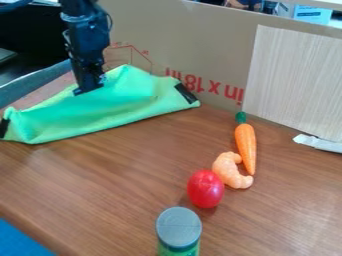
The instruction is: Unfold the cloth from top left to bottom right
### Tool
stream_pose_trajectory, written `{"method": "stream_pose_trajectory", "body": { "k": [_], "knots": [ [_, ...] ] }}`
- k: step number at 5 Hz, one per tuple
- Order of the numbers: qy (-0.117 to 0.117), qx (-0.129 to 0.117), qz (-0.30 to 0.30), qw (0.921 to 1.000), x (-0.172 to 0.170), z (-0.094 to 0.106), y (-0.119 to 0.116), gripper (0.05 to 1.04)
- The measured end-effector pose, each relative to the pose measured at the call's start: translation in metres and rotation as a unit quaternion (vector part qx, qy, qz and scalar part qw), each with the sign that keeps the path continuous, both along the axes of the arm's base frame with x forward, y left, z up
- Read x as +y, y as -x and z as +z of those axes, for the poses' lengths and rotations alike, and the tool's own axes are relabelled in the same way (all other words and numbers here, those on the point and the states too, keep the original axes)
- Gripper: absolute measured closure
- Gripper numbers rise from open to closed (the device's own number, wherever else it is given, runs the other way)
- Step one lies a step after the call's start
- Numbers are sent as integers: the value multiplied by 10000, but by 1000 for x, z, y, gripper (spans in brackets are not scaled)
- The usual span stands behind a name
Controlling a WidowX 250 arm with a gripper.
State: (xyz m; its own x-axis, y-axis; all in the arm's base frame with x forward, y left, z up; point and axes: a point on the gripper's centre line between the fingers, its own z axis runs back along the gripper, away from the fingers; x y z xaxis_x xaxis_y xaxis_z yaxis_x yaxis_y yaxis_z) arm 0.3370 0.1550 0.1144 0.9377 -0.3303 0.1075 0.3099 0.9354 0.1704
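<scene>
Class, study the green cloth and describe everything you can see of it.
The cloth is bright green and soft-looking, with a black patch at its left end and another at its right corner. It lies rumpled, not spread flat, on the brown wood-grained table, in front of the cardboard. Its far side rises to a peak beside the gripper, whose lower end meets the fabric; whether it grips it, I cannot tell.

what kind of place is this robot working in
Probably a lab or workshop tabletop set up for robot practice: a printed cardboard sheet stands behind the wooden surface, and a toy-looking carrot lies near the green cloth under the robot arm.
</scene>
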Motion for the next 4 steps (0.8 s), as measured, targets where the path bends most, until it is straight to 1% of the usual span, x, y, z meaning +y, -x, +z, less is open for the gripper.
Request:
{"method": "stream_pose_trajectory", "body": {
  "k": [1, 2, 3, 4],
  "knots": [
    [-64, 73, -164, 9998, -10, 7, 16, 1034],
    [-91, 73, -362, 9993, -19, 15, 37, 1034],
    [-195, 81, -581, 9981, -31, 12, 54, 1034],
    [-368, 66, -750, 9965, -48, 7, 72, 1034]
  ]
}}
